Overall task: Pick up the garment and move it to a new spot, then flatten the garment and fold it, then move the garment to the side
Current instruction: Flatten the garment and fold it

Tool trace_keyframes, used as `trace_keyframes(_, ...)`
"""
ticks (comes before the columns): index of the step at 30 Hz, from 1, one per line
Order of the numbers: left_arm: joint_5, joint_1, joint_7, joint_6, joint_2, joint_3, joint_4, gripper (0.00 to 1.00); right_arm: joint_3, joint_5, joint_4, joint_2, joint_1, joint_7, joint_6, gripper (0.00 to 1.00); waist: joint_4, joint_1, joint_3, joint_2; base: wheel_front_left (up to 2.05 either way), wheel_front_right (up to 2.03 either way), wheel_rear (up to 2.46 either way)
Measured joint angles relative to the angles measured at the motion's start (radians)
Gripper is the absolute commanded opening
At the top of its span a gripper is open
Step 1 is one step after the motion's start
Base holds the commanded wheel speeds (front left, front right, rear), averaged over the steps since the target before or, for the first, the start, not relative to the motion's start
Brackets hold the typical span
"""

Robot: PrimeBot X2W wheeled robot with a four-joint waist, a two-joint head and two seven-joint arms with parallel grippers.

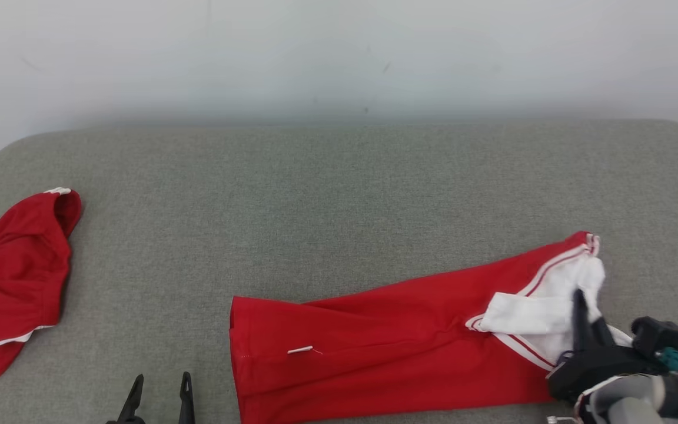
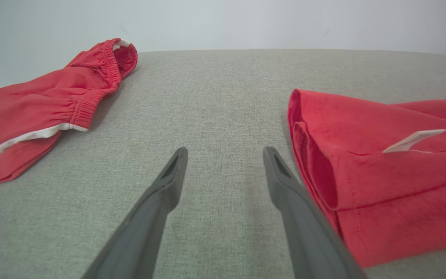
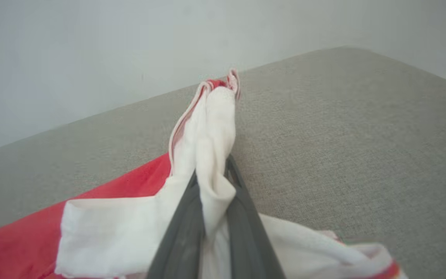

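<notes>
i'm looking at the red garment (image 1: 386, 347) lying along the near edge of the grey cushion (image 1: 339, 194), with its long axis running left to right and its right end angling a little away from me. my right gripper (image 3: 212, 174) is clenching a bunch of the white lining (image 1: 545, 312) at that right end, and the cloth is standing up past the fingertips. my left gripper (image 2: 225, 152) is hanging released with its jaws wide and nothing between them. it is sitting just beside the garment's left hem, which is lying to its right. so the right arm is on the cloth, and the left is the nearer one for the hem end. the garment is looking mostly flat and red, with long creases and a small white tag (image 1: 299, 350) poking up near the hem. its right end is turning out white with striped piping. a second red garment (image 1: 15, 282) is lying well apart at the far left.
</notes>
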Motion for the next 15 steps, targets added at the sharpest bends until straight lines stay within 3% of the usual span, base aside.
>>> trace_keyframes(8,-0.006,0.001,0.000,0.000,0.000,-0.018,0.011,1.00,0.245,0.058,-0.141,0.054,0.036,0.000,0.000,0.00,-0.017,0.0000,-0.019,0.0000,0.00,0.00,0.00)
trace_keyframes(15,-0.008,-0.001,0.000,-0.002,0.000,-0.062,0.019,1.00,0.479,0.182,-0.151,0.067,0.036,0.000,0.000,0.00,0.005,0.0000,-0.023,0.0000,0.00,0.00,0.00)
